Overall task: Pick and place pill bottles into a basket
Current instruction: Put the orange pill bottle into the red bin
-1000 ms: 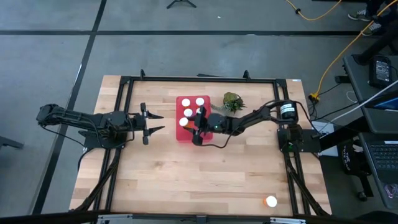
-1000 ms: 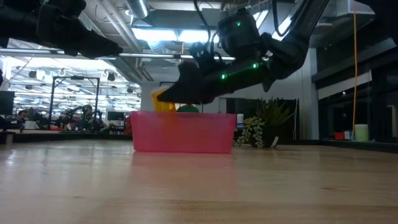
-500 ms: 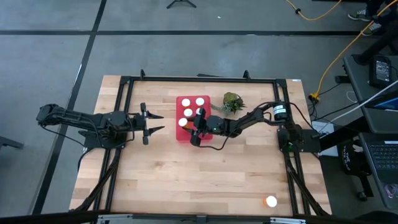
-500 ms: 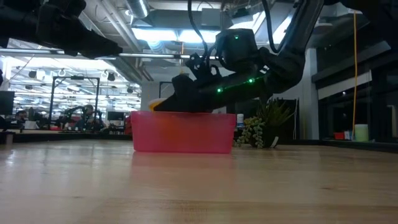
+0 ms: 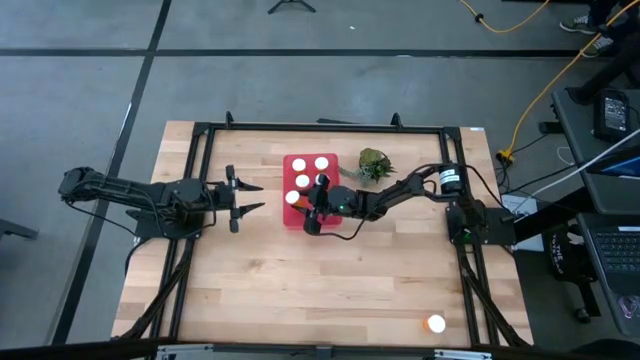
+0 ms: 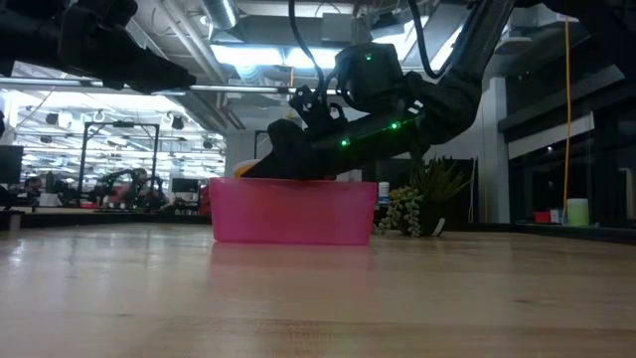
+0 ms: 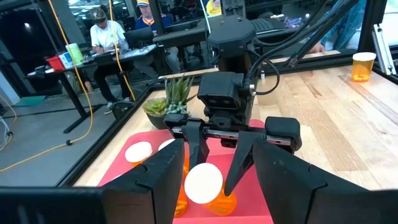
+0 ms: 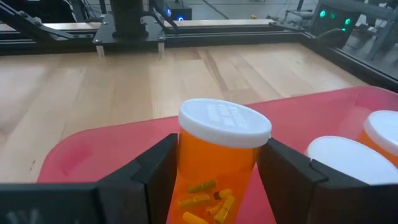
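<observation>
The red-pink basket (image 5: 310, 172) lies at the table's middle-far part. My right gripper (image 5: 300, 201) reaches into its near-left corner and is shut on an orange pill bottle with a white cap (image 8: 219, 158), also seen in the left wrist view (image 7: 204, 185). Four more capped bottles (image 5: 303, 181) stand upright in the basket. Another bottle (image 5: 435, 323) stands alone near the table's near right corner. My left gripper (image 5: 248, 197) is open and empty, left of the basket. My right gripper pinches the bottle's orange body (image 8: 186, 180) just below the cap, one finger (image 8: 155, 177) on each side. The fingers come nearly level from the table's right, slanting slightly down. The bottle is tilted inside the basket; whether its base touches the floor, I cannot tell.
A small green plant (image 5: 374, 163) stands just right of the basket's far corner, beside my right arm. Black frame rails (image 5: 320, 127) run around the table top. Bare wood lies in front of the basket.
My right gripper has gone down and a little toward the table's left edge, carrying the bottle from above the basket's wall down into the basket. The bottle stays tilted in the hold.
</observation>
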You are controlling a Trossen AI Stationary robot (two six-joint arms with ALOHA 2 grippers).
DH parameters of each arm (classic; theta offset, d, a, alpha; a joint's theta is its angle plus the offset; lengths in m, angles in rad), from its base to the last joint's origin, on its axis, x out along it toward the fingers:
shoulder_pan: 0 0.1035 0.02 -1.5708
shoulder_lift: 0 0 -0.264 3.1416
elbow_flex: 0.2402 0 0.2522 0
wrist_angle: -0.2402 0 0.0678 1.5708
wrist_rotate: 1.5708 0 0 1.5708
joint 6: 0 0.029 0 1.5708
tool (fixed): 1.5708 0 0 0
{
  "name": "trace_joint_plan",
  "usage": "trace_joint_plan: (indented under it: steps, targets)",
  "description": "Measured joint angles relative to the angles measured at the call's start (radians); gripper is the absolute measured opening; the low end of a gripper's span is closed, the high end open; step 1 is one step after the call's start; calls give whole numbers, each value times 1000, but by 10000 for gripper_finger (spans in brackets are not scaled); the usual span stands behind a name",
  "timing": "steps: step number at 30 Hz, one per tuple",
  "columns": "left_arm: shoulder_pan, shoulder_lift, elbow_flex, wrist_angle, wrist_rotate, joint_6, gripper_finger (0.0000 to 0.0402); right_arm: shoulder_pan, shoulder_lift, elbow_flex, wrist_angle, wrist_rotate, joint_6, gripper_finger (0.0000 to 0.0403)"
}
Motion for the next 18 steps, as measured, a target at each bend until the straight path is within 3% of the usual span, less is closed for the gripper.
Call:
trace_joint_plan:
  steps: [18]
  targets:
    - [0, 0, 0, 0, 0, 0, 189, 0, -1, 0, -22, -4, 3, 204]
